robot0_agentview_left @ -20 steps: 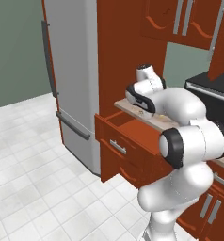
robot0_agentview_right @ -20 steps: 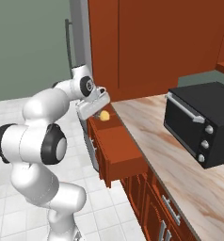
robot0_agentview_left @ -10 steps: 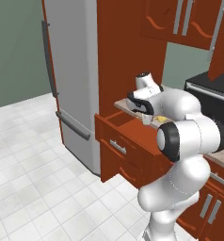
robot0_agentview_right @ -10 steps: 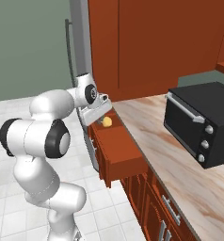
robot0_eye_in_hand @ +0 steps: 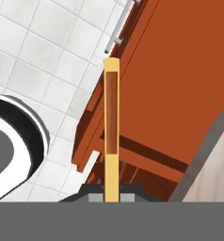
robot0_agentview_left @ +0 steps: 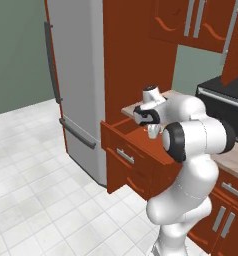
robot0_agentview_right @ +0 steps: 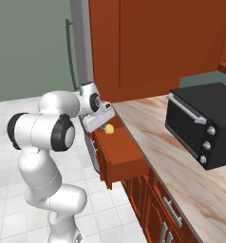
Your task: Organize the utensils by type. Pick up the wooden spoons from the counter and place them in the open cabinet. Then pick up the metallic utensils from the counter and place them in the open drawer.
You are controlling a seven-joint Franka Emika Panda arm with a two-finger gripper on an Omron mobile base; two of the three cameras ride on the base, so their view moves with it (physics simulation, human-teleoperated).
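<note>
Left base view: arm folded, elbow at 4 o'clock, hand [robot0_agentview_left: 152, 131] low over the open drawer [robot0_agentview_left: 128, 145] at centre; fridge [robot0_agentview_left: 76, 85] at 10 o'clock, black oven [robot0_agentview_left: 226, 100] at 3.

Right base view: hand [robot0_agentview_right: 105, 124] at 9 o'clock of the counter [robot0_agentview_right: 167, 152], above the drawer; yellow spoon [robot0_agentview_right: 108, 128] at its tip.

Hand view: fingers nearly closed, pinching the spoon [robot0_eye_in_hand: 111, 127] seen edge-on, running to 12 o'clock; drawer below, floor tiles [robot0_eye_in_hand: 34, 61] at 10.

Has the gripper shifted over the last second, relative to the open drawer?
Yes. The gripper, shut on a yellow wooden spoon, has come down closer over the open drawer in the right base view.
</note>
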